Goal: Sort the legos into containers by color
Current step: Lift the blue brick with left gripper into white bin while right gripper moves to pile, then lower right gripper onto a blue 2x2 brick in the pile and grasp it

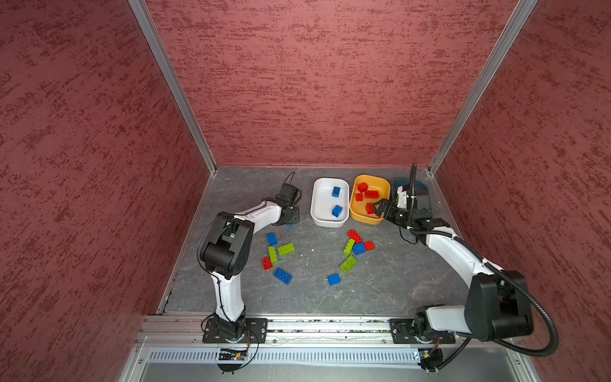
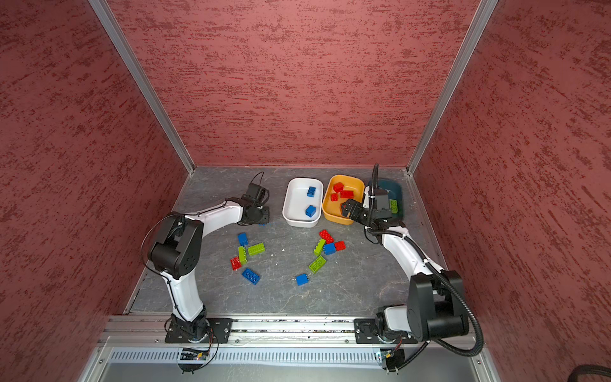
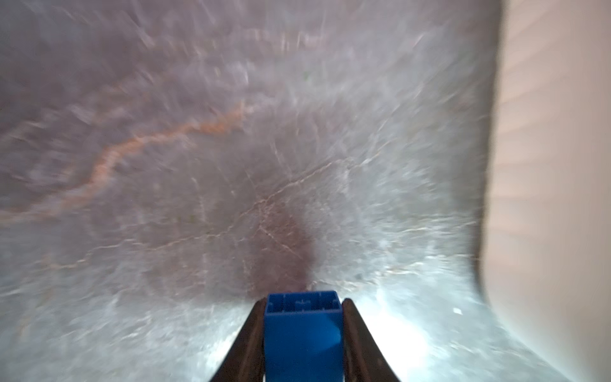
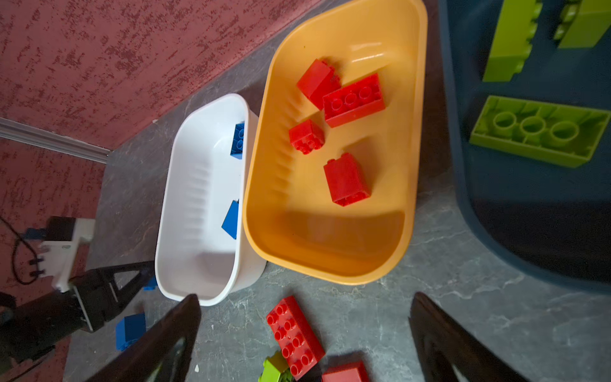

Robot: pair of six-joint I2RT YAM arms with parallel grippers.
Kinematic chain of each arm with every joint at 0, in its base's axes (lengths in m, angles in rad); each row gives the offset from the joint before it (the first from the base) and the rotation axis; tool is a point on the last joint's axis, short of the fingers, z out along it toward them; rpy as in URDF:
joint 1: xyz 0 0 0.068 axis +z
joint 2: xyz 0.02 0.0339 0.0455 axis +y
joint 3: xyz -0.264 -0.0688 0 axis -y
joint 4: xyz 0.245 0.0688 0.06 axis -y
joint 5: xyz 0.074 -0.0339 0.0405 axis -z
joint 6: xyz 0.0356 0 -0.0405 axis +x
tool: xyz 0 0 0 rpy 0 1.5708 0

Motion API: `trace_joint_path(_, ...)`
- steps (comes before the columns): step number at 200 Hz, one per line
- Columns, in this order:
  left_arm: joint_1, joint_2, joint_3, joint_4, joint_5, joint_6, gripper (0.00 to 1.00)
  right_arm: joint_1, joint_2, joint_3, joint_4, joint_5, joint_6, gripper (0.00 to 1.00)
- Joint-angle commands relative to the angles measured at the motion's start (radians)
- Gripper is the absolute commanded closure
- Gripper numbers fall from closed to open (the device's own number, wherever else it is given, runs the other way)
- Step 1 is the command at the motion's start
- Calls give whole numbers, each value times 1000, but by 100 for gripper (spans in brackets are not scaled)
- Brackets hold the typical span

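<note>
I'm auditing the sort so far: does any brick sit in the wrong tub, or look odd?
Nothing stands out. The white tub holds only blue bricks, the yellow tub only red bricks, and what shows of the teal tub only green bricks. The remaining bricks lie loose on the table, except a blue one held in my left gripper.

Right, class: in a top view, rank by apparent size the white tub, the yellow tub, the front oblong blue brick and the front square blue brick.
Largest: white tub and yellow tub, alike, so unranked.
Then: oblong blue brick.
Smallest: square blue brick.
</note>
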Motion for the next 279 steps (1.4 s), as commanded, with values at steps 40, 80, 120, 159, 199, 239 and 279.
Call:
trace_joint_path(40,-120,-37,169,81,56,13,73,7,-43,-39,1,41,15,1)
trace_joint_path(80,-194,134,361,-16,34,63,73,6,-40,-42,-8,49,4,1)
trace_joint_path(120,-206,285,562,-171,11,90,60,9,-44,-42,-43,40,-35,1)
trace_joint_path(159,-208,291,598,-185,11,106,35,36,-35,-46,-78,21,-67,1)
trace_joint_path(199,-207,202,509,-100,7,91,11,104,15,-45,-123,77,-57,3)
trace_joint_path(239,-194,108,397,-15,10,69,1,201,50,-70,-192,72,-100,11)
trace_joint_path(279,-180,61,332,26,-13,56,1,300,82,-84,-227,115,-117,32)
